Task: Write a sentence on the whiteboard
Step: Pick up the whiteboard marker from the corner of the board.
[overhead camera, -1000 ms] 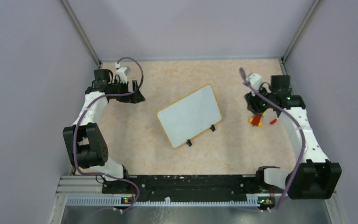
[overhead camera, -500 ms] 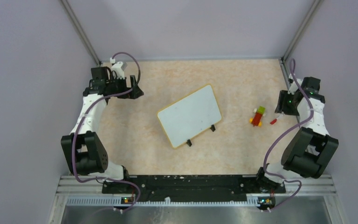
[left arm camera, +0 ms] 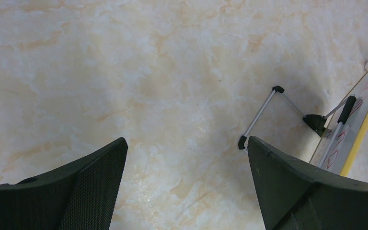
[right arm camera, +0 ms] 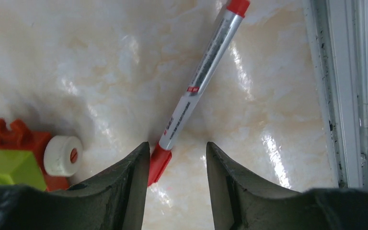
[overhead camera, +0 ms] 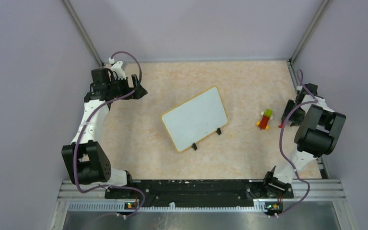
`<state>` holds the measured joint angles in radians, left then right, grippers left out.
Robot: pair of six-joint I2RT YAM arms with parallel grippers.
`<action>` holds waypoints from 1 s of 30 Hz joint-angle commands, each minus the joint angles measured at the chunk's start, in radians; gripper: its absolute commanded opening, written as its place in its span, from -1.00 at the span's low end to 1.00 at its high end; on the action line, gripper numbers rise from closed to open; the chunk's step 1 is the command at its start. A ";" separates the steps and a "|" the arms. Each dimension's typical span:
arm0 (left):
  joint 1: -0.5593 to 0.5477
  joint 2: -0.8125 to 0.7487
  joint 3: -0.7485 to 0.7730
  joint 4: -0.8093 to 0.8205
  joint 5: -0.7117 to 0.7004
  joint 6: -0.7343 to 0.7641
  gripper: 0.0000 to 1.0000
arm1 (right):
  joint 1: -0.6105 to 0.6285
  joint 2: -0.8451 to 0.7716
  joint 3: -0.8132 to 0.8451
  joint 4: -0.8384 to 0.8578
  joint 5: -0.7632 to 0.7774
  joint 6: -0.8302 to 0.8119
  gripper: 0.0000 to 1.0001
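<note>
The whiteboard [overhead camera: 194,119], white with a yellow-orange rim and two black clip feet, lies tilted at the table's middle. Its edge shows at the right of the left wrist view [left arm camera: 364,108], with faint red strokes that I cannot read. No writing can be made out in the top view. A capped red-and-silver marker [right arm camera: 202,79] lies on the table. My right gripper [right arm camera: 177,155] is open, low over the marker's cap end, which lies beside the left finger; it also shows in the top view [overhead camera: 288,115]. My left gripper [overhead camera: 141,91] is open and empty, at the far left.
A red and green toy block with a white wheel [overhead camera: 266,119] lies just left of the marker, also in the right wrist view [right arm camera: 28,158]. A metal rail [right arm camera: 345,86] runs along the table's right edge. A thin wire stand [left arm camera: 261,117] lies by the board's feet.
My right arm has folded back toward the right edge, away from over the toy block, and its gripper now sits by the marker. The left gripper has shifted slightly toward the back.
</note>
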<state>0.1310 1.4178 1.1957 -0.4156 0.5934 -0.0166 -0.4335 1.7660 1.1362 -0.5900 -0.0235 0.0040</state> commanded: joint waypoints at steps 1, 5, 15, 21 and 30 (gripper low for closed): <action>-0.002 -0.032 -0.016 0.055 -0.005 -0.049 0.97 | 0.009 0.061 0.080 0.055 0.081 0.069 -0.12; -0.002 -0.023 -0.022 0.061 -0.012 -0.058 0.98 | 0.010 0.121 0.125 0.048 0.056 0.103 -0.18; -0.002 -0.012 -0.008 0.052 -0.016 -0.045 0.98 | 0.016 0.181 0.211 -0.018 -0.064 0.123 -1.00; -0.001 -0.035 0.047 0.007 -0.040 0.003 0.97 | 0.018 0.049 0.278 -0.053 -0.202 0.145 -1.00; -0.001 -0.062 0.301 -0.112 0.120 0.067 0.97 | 0.162 -0.230 0.397 -0.008 -0.482 0.242 -1.00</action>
<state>0.1314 1.4162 1.3579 -0.4957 0.5751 0.0139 -0.3538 1.7092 1.4555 -0.6579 -0.3302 0.1696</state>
